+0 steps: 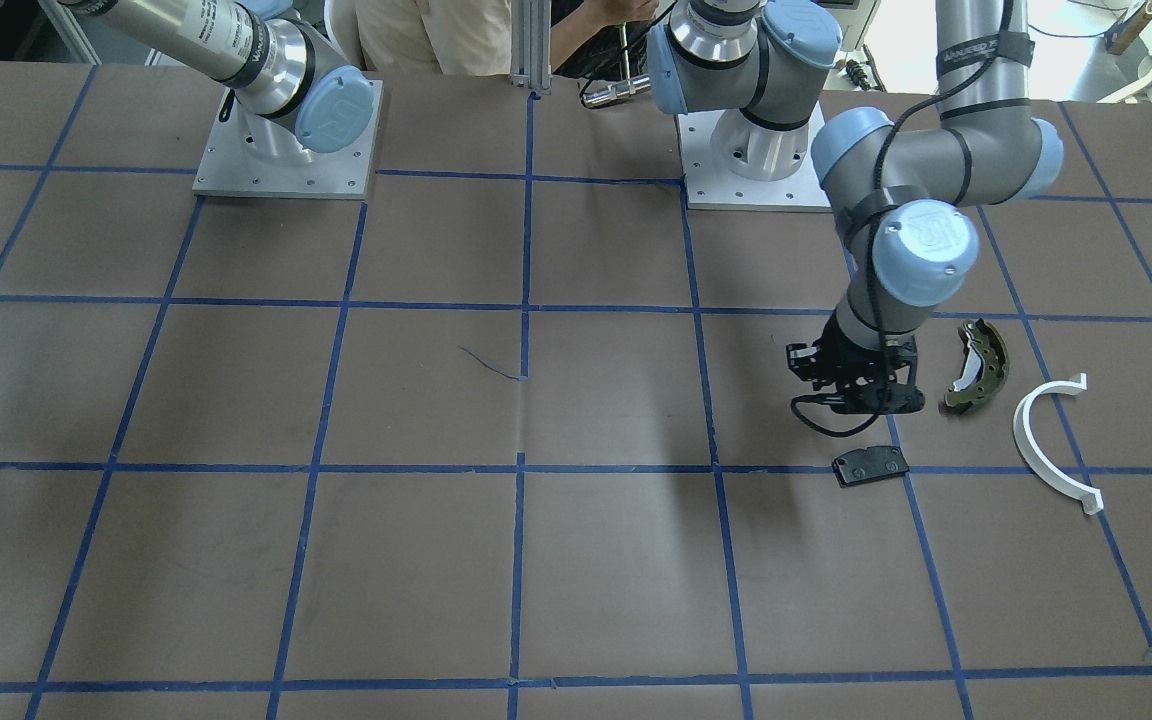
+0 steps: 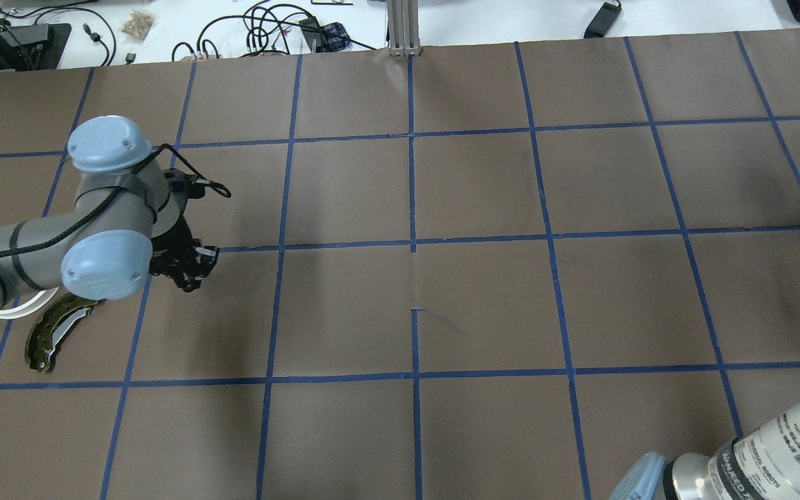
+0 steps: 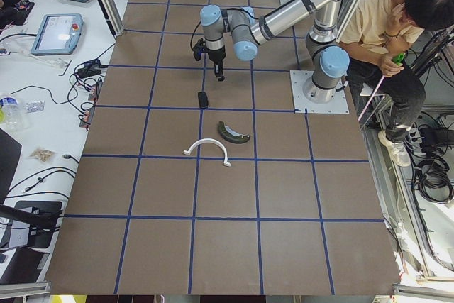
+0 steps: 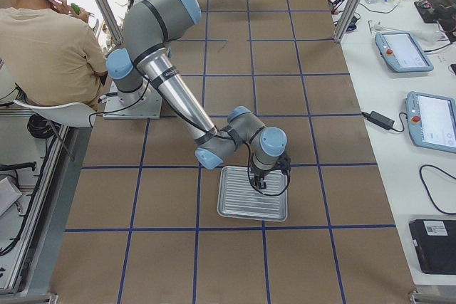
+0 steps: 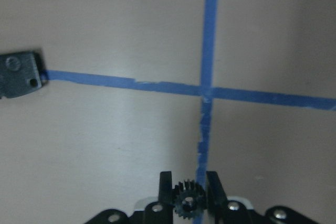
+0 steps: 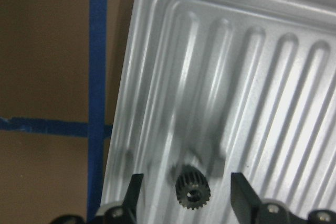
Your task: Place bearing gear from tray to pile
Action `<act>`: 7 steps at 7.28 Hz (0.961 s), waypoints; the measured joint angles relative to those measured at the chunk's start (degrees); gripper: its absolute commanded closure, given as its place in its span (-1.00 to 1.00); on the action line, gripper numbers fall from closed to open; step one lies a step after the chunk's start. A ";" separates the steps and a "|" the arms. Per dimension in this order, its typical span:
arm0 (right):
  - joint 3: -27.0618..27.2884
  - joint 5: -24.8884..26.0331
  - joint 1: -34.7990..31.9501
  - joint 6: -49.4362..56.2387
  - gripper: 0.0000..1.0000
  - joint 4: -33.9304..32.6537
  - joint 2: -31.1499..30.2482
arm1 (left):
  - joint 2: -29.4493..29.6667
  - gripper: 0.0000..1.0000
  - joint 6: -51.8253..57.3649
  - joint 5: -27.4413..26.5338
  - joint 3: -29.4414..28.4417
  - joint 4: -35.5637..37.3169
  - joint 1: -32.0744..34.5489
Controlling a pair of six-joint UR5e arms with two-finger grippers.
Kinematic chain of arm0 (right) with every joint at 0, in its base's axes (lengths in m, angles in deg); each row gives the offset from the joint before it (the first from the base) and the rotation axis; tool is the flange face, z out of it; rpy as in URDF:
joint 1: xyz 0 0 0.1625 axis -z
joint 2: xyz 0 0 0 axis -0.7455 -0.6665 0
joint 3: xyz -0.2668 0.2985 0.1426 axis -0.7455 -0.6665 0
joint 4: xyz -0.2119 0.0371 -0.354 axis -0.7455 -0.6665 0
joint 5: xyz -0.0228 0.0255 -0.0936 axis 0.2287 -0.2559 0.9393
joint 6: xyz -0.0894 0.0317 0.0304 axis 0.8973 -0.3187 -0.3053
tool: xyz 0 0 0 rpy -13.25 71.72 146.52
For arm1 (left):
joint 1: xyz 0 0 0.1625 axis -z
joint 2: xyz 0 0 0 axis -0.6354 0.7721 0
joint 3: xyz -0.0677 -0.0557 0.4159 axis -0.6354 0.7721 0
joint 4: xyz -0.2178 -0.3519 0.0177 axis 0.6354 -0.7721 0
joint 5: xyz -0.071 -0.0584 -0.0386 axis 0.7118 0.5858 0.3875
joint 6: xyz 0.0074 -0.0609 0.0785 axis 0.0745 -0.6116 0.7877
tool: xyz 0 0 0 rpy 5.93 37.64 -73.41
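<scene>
Left pincer (image 5: 189,186) is clamped on a small black gear (image 5: 188,203), with teeth showing between the two fingers. It hangs above the surface (image 1: 576,560), over a line of blue tape (image 5: 210,35) just short of a crossing. The gear is off the surface and touches nothing in the pile.

The pile is at the robot's left end:
- The black pad (image 1: 870,465) is nearest the left pincer, flat on a tape line.
- The olive shoe (image 1: 978,365) is just beside the pincer, on the outer side.
- The white arc (image 1: 1051,440) is further out.
- The three parts lie apart, none touching.

Right pincer (image 6: 187,181) is spread wide, low over the tray (image 6: 273,51) near the middle of one edge. A second gear (image 6: 192,191) lies on the ribbed tray floor between the fingers, bore visible, and neither finger touches it. The tray sits at the robot's right end, well apart from the pile.
</scene>
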 measured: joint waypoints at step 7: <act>-1.44 -0.25 0.39 -0.56 1.00 2.02 -0.01 | 3.48 1.00 7.48 0.16 1.45 6.69 -12.13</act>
